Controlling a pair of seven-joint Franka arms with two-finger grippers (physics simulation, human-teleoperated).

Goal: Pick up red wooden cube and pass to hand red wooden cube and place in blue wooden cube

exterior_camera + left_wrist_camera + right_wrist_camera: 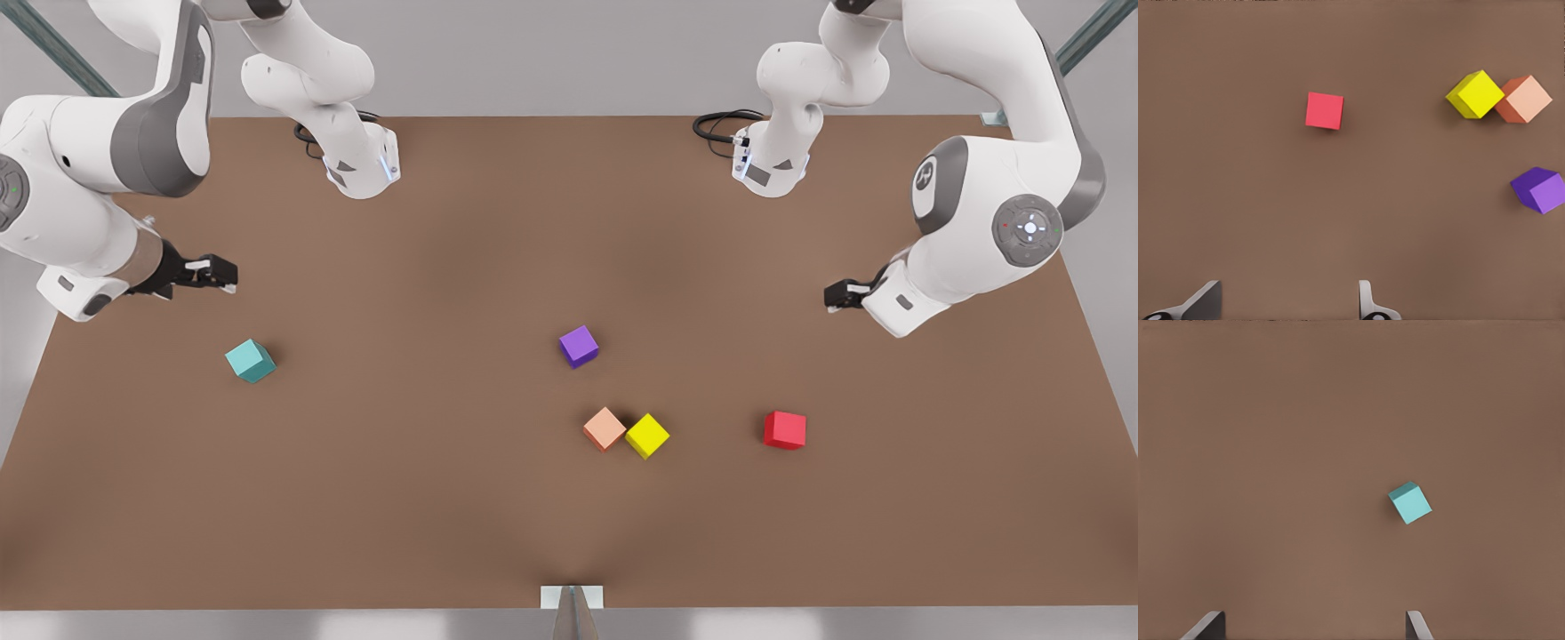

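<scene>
Tools both spread, empty: left tool (840, 294) hangs above and behind red wooden cube (785, 430), right tool (216, 272) near blue wooden cube (250, 361) (both on surface (427, 498)). Risk: cubes far apart, so a mistimed mid-air handover drops red.

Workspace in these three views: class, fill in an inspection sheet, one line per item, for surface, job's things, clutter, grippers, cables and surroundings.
Surface: brown table.
Job's things: red wooden cube and blue wooden cube far apart, both untouched.
Clutter: purple cube; salmon cube touching yellow cube.
Grippers: left gripper above the red side, right gripper above the blue side, jaws open, empty.
Cables: black loops at the arm bases.
Surroundings: grey floor, metal struts.
</scene>
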